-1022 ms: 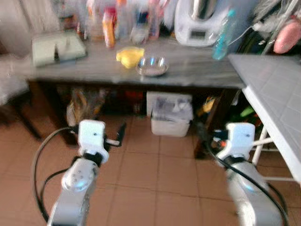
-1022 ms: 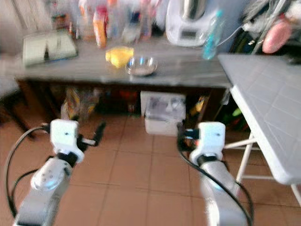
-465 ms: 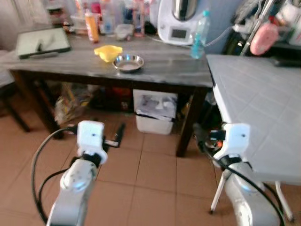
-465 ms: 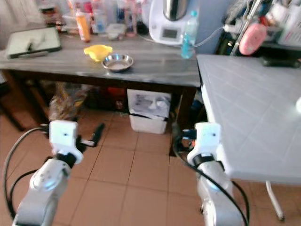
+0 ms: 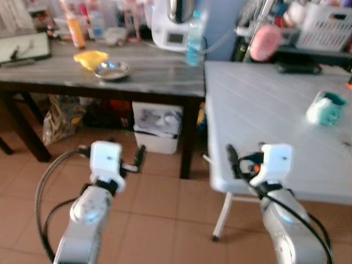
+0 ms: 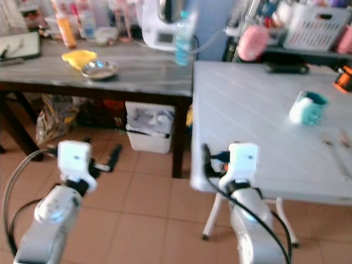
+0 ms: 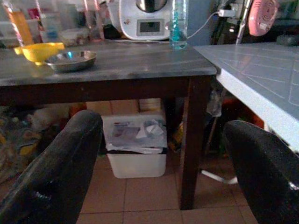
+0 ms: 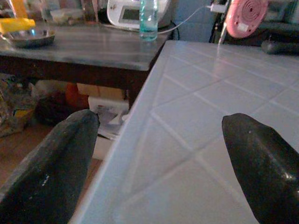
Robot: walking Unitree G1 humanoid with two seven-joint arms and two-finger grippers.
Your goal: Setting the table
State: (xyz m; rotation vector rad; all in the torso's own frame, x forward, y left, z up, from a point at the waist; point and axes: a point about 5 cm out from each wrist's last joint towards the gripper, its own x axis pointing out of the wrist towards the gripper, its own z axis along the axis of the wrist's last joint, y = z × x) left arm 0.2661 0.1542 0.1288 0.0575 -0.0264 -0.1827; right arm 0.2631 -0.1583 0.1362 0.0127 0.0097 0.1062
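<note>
Readable text: none in any view.
White appliance (image 7: 148,17) on the dark table (image 7: 121,65): its small display is blank grey (too blurred for digits).
Water bottle (image 8: 148,18): label shows as a pale band, no letters legible.
Orange bottle (image 5: 75,28): label colours visible, wording blurred.
White bin (image 7: 136,148) under the table: printed patch, unreadable.

Both silver arms reach forward at about the same height, elbows low, white wrist blocks raised. The left gripper (image 7: 161,163) holds its two long black fingers (image 7: 56,172) spread wide with nothing between them. The right gripper (image 8: 161,158) likewise has its fingers (image 8: 51,168) parted and holding nothing.
</note>
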